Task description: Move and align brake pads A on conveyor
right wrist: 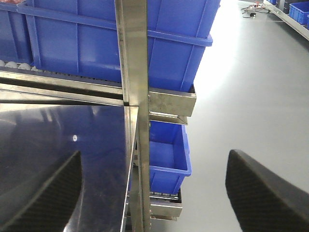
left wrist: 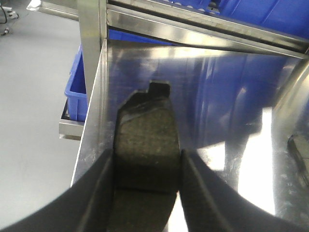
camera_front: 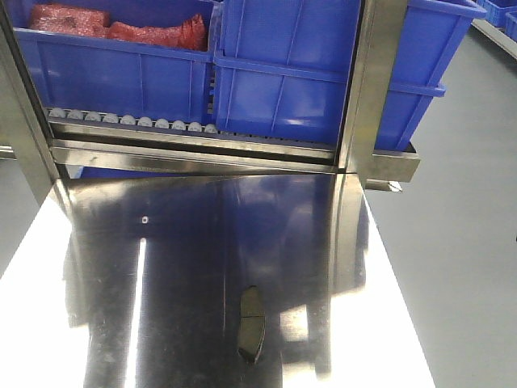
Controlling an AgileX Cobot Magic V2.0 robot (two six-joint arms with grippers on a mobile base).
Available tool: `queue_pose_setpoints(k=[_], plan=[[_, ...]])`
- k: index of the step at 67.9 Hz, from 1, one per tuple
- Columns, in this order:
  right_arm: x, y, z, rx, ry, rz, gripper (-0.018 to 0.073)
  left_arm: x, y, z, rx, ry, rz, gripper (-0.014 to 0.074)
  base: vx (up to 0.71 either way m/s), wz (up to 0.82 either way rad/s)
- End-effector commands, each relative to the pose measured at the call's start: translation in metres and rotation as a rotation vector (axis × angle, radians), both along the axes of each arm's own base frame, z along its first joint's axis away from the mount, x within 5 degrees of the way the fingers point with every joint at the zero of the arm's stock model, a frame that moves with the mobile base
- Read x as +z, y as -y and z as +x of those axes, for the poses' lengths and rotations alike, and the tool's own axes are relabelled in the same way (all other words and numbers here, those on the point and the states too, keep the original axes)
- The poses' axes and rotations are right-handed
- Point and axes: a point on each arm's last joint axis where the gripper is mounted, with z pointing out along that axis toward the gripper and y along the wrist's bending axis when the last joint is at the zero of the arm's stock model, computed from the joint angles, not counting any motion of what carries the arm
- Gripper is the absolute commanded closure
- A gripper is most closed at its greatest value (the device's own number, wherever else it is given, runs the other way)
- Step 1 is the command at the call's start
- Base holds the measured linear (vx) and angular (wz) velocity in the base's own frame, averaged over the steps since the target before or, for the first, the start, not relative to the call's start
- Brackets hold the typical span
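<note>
The steel conveyor (camera_front: 161, 267) fills the front view, with blue bins (camera_front: 283, 73) on a shelf behind it above a row of rollers (camera_front: 129, 121); the conveyor appears in every view, so the pads' destination lies in frame. The right end effector (right wrist: 154, 159) hangs at the conveyor's right edge with its fingers wide apart and nothing between them, probably parked clear of the work. The left end effector (left wrist: 147, 162) is clamped across the width of the held pad (left wrist: 147, 140), gritty face up, near the conveyor's left edge; gripping the long sides likely keeps it level for carrying. Only the left wrist view shows this grasp; the front view misses it, showing only a loose pad (camera_front: 250, 323) lying flat on the conveyor, which the left wrist view catches at its right border (left wrist: 300, 154).
</note>
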Motion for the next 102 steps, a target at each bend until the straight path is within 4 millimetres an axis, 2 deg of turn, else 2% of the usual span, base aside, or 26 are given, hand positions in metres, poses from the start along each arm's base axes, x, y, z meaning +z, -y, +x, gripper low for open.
queue_pose_setpoints(k=[1,86,102], plan=[[0.0142,0.0004,0.0024,-0.003,0.088,-0.007,-0.0033,0.0109,-0.0001,-0.0016,-0.01,0.125,0.004,0.0603,0.0,0.0],[0.0143,0.0004,0.0024,-0.003,0.089,-0.006,-0.0033,0.0105,-0.0022,-0.0054,-0.008,0.148,0.038,0.0603,0.0,0.0],[0.0225,0.0009,0.0044,-0.008,0.182,-0.007,-0.0033,0.0105,-0.0022,-0.0054,-0.008,0.148,0.038,0.0603,0.0,0.0]])
